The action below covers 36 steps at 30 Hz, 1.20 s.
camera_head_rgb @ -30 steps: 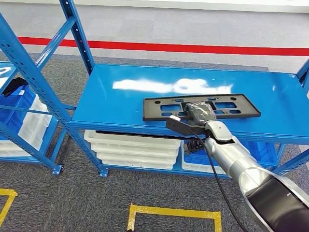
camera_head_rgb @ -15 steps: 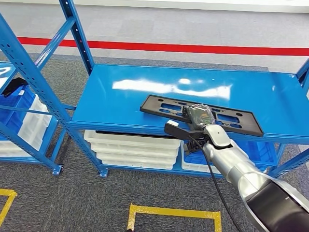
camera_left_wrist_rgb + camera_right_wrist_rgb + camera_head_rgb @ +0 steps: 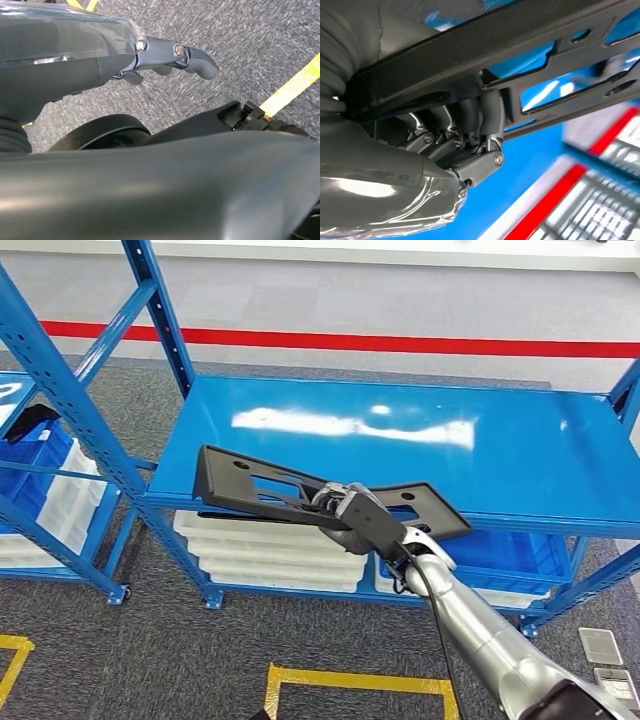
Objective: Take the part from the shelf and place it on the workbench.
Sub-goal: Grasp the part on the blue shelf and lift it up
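The part is a long black plastic frame (image 3: 249, 485) with cut-out slots. My right hand (image 3: 343, 515) grips it near its middle and holds it tilted in the air, out past the front edge of the blue shelf (image 3: 513, 455). In the right wrist view my fingers (image 3: 486, 112) curl around a bar of the frame (image 3: 561, 60), with the shelf's blue surface behind. In the left wrist view my left hand (image 3: 177, 57) hangs over grey carpet with its fingers apart and nothing in them.
White trays (image 3: 279, 550) and blue bins (image 3: 521, 550) fill the lower shelf level. A second blue rack (image 3: 45, 390) stands to the left. Yellow tape (image 3: 362, 680) marks the grey carpet in front, and a red line (image 3: 377, 340) runs behind the shelf.
My right hand has lifted the frame off the shelf top and drawn it toward me and to the left. It lay flat before and now hangs tilted past the shelf's front edge.
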Available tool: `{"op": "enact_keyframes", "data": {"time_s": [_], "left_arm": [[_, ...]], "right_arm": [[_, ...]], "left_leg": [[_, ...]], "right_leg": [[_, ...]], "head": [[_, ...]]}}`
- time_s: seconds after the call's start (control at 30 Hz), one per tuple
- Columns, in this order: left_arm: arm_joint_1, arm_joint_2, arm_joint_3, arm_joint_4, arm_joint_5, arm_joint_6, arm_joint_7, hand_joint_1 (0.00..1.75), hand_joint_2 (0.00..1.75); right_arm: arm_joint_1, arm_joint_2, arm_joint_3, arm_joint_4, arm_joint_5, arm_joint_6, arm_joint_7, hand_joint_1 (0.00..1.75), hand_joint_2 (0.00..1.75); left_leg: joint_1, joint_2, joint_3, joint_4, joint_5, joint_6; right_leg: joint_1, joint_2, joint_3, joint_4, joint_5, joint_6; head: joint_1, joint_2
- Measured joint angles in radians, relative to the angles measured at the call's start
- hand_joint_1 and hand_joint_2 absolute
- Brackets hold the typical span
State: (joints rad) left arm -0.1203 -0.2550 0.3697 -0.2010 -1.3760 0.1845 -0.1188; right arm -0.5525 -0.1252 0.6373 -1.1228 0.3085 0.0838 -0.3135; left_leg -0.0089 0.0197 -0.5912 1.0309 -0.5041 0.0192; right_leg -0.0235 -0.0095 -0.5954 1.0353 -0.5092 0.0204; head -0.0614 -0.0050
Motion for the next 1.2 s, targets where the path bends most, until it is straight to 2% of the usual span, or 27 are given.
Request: {"op": "enact_keyframes", "data": {"time_s": [0.07,0.27,0.47,0.83,1.2], "left_arm": [[0.002,0.000,0.005,0.000,0.002,0.007,-0.003,0.00,1.75],[0.011,0.003,0.020,0.000,0.019,0.017,-0.005,0.00,1.75],[0.020,0.005,0.029,0.000,0.021,0.024,-0.011,0.00,1.75],[0.023,0.007,0.039,0.000,0.033,0.030,-0.014,0.00,1.75],[0.029,0.007,0.046,0.000,0.036,0.035,-0.013,0.00,1.75]], "right_arm": [[0.039,-0.005,-0.006,-0.078,-0.067,0.033,-0.016,1.75,1.75],[0.130,-0.018,-0.022,-0.285,-0.188,0.086,-0.028,1.75,1.75],[0.209,-0.027,-0.030,-0.395,-0.273,0.117,-0.035,1.75,1.75],[0.221,-0.037,-0.051,-0.543,-0.349,0.133,-0.047,1.75,1.75],[0.226,-0.051,-0.068,-0.657,-0.342,0.112,-0.066,1.75,1.75]], "left_leg": [[0.000,0.000,0.001,0.000,-0.001,0.000],[0.000,0.001,0.003,0.000,-0.002,0.000],[-0.001,0.000,-0.001,0.000,-0.001,0.001],[-0.001,0.000,-0.004,0.001,-0.002,0.002],[-0.001,0.000,-0.004,0.001,-0.002,0.002]], "right_leg": [[0.000,0.000,0.002,0.000,0.000,0.000],[0.000,0.003,0.004,0.000,0.000,0.000],[-0.001,0.001,0.001,0.000,0.001,0.000],[-0.001,0.002,-0.003,0.000,-0.001,0.001],[-0.001,0.002,-0.003,0.000,-0.001,0.001]], "head": [[0.000,0.000],[0.000,0.000],[0.000,0.000],[0.000,0.000],[0.000,0.000]]}}
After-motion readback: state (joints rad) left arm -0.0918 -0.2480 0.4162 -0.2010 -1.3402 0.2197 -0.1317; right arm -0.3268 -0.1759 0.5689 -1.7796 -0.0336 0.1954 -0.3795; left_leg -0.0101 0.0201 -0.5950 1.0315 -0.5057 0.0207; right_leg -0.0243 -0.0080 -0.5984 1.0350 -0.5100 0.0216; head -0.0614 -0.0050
